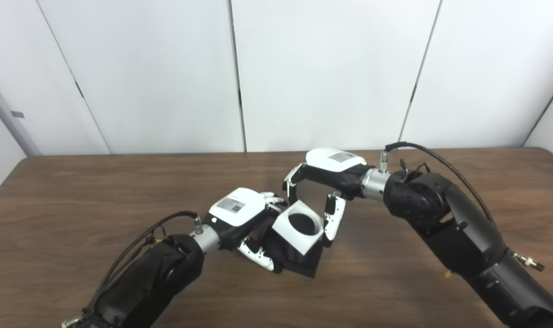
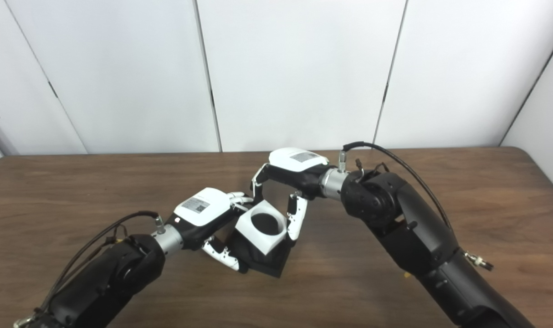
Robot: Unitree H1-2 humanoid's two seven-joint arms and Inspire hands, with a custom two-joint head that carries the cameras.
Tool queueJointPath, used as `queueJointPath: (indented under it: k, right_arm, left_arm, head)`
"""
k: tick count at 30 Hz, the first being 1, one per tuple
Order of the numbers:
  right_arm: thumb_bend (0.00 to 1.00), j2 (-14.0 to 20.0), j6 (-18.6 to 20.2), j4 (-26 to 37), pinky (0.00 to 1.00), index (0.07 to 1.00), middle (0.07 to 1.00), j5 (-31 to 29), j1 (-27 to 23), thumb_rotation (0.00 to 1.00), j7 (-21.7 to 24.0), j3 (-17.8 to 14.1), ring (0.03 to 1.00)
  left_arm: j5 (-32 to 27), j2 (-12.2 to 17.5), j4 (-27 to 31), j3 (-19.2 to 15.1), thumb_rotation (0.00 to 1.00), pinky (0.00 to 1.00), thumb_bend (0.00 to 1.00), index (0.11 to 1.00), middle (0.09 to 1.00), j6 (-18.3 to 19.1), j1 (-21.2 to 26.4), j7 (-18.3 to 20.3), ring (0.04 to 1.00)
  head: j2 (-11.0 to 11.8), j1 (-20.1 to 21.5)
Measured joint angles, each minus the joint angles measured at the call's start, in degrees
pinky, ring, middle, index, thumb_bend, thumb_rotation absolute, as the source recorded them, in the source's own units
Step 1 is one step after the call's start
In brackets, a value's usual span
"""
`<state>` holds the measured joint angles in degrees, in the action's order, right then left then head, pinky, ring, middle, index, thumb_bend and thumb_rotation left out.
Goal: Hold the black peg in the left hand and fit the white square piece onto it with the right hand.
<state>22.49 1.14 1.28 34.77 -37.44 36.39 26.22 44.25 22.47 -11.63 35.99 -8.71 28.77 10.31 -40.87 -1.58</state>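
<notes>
The black peg (image 1: pixel 300 263) is a dark block held at the table's middle by my left hand (image 1: pixel 240 214), whose fingers wrap its left side. The white square piece (image 1: pixel 299 228), with a round dark hole in its top, sits tilted on the upper end of the peg. My right hand (image 1: pixel 324 182) reaches in from the right. Its fingers (image 1: pixel 291 184) curl over the piece's far edge and its thumb (image 1: pixel 333 218) lies against the piece's right corner. The peg's top is hidden inside the white piece.
The brown wooden table (image 1: pixel 99 196) runs to a white panelled wall behind. Both forearms cross the near table, the right one (image 1: pixel 445 214) standing high above it. A black cable (image 1: pixel 440 157) loops over the right wrist.
</notes>
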Motion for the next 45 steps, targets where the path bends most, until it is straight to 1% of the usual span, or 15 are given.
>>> queueJointPath:
  k: [10, 20, 25, 32, 45]
  right_arm:
    - [0.52, 0.23, 0.19, 0.98, 0.83, 0.480, 0.774, 1.97, -0.75, 0.13, 1.50, 1.29, 0.846]
    - [0.52, 0.60, 0.16, 1.11, 0.85, 0.480, 0.776, 2.08, -1.10, 0.13, 1.79, 1.86, 0.846]
    - [0.52, 0.88, 0.16, 1.56, 0.86, 0.479, 0.775, 2.22, -1.25, 0.13, 2.19, 2.14, 0.847]
    - [0.52, 1.69, 0.07, 2.46, 0.85, 0.479, 0.780, 3.67, -2.61, 0.14, 3.01, 4.20, 0.851]
    - [0.52, 1.78, 0.05, 2.97, 0.86, 0.479, 0.779, 4.75, -3.30, 0.14, 4.18, 4.97, 0.850]
  left_arm:
    - [-0.01, -0.01, 0.00, 0.01, 0.07, 0.82, 0.52, 0.490, 0.888, 0.00, 0.05, 0.28, 0.916]
    - [-0.01, -0.02, 0.00, 0.01, 0.07, 0.82, 0.52, 0.490, 0.886, -0.01, 0.11, 0.39, 0.915]
    - [-0.02, -0.03, 0.06, 0.02, 0.07, 0.83, 0.52, 0.490, 0.891, -0.01, 0.13, 0.50, 0.918]
    - [-0.02, -0.08, 0.06, 0.05, 0.07, 0.82, 0.52, 0.490, 0.894, -0.08, 0.13, 0.52, 0.916]
    - [-0.02, -0.11, 0.08, 0.14, 0.07, 0.83, 0.52, 0.490, 0.898, -0.08, 0.23, 0.73, 0.922]
  head:
    - [-0.26, 0.00]
    - [-0.26, 0.00]
    - [-0.62, 0.00]
    - [-0.70, 0.00]
    - [-0.70, 0.17]
